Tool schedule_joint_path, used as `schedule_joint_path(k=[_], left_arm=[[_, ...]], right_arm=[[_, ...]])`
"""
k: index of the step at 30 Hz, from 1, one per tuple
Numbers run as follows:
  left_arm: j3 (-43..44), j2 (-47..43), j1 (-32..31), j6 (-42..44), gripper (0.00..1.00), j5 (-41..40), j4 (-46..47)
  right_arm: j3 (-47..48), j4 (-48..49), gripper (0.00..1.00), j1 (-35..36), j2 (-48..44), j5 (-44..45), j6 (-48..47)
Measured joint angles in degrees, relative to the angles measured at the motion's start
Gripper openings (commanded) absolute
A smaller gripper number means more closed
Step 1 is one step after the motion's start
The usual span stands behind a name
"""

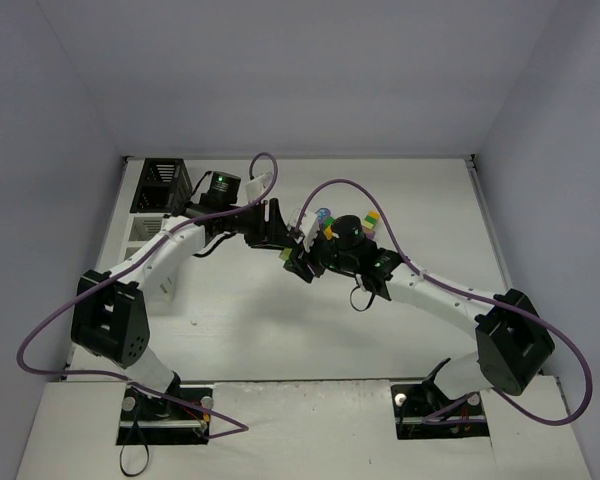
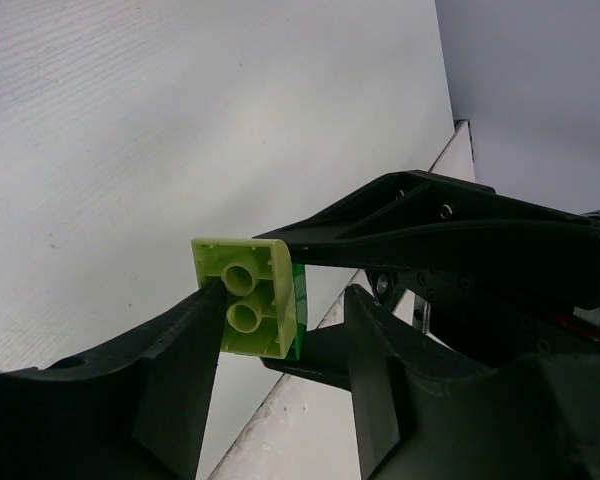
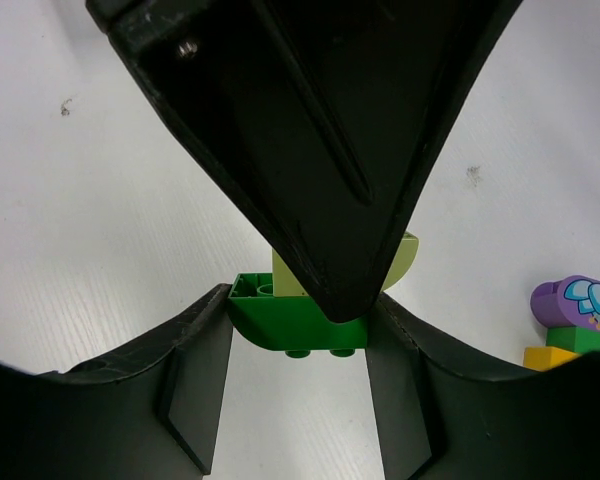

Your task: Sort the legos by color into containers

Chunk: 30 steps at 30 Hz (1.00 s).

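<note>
Your right tool (image 3: 300, 310) is gripping the dark green brick (image 3: 280, 325) between both fingers, at lower centre of its wrist view. The light green brick (image 2: 242, 300) is sitting flush against it, at the centre of the left wrist view. Your left tool (image 2: 280, 310) is standing open around that brick, one finger touching it, the other apart. Both arms are meeting mid-frame overhead, and the bins (image 1: 158, 190) are sitting at upper left, well apart.

Arms angled inward, left gripper (image 2: 280, 300) part-open, tip to tip with clamped right gripper (image 3: 298, 300).
</note>
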Motion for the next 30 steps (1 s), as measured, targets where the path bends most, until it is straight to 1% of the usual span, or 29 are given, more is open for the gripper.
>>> schedule_joint_path(k=[2,3,5,7,10,16,26,28,30], left_arm=[[0.00,0.13,0.00,0.00,0.46,0.15,0.00],[0.00,0.17,0.00,0.00,0.49,0.24,0.00],[0.00,0.33,-0.04,-0.07,0.51,0.66,0.04],[0.00,0.39,-0.09,-0.07,0.55,0.85,0.07],[0.00,0.39,-0.33,0.00,0.57,0.92,-0.07],[0.00,0.52,0.26,0.24,0.57,-0.31,-0.13],[0.00,-1.46,1.49,-1.81,0.57,1.68,0.94],[0.00,-2.08,1.68,-2.45,0.56,2.86,1.75],[0.02,-2.54,1.79,-2.91,0.52,3.93,2.34]], right_arm=[[0.00,-0.17,0.06,0.00,-0.09,0.02,-0.02],[-0.02,-0.33,0.06,0.00,-0.22,0.04,-0.04],[-0.02,-0.46,0.06,0.00,-0.50,0.02,-0.09],[-0.02,-0.83,0.06,-0.02,-0.76,0.04,-0.17],[-0.04,-0.90,0.06,-0.26,-0.98,0.42,-0.24],[-0.07,0.39,0.06,-0.39,-2.69,0.33,-0.35],[-0.07,1.33,0.05,-1.27,-4.74,-0.26,-0.74],[-0.07,1.46,0.05,-1.68,-5.44,-0.52,-1.09],[-0.07,1.51,0.05,-2.16,-6.19,-0.74,-1.31]])
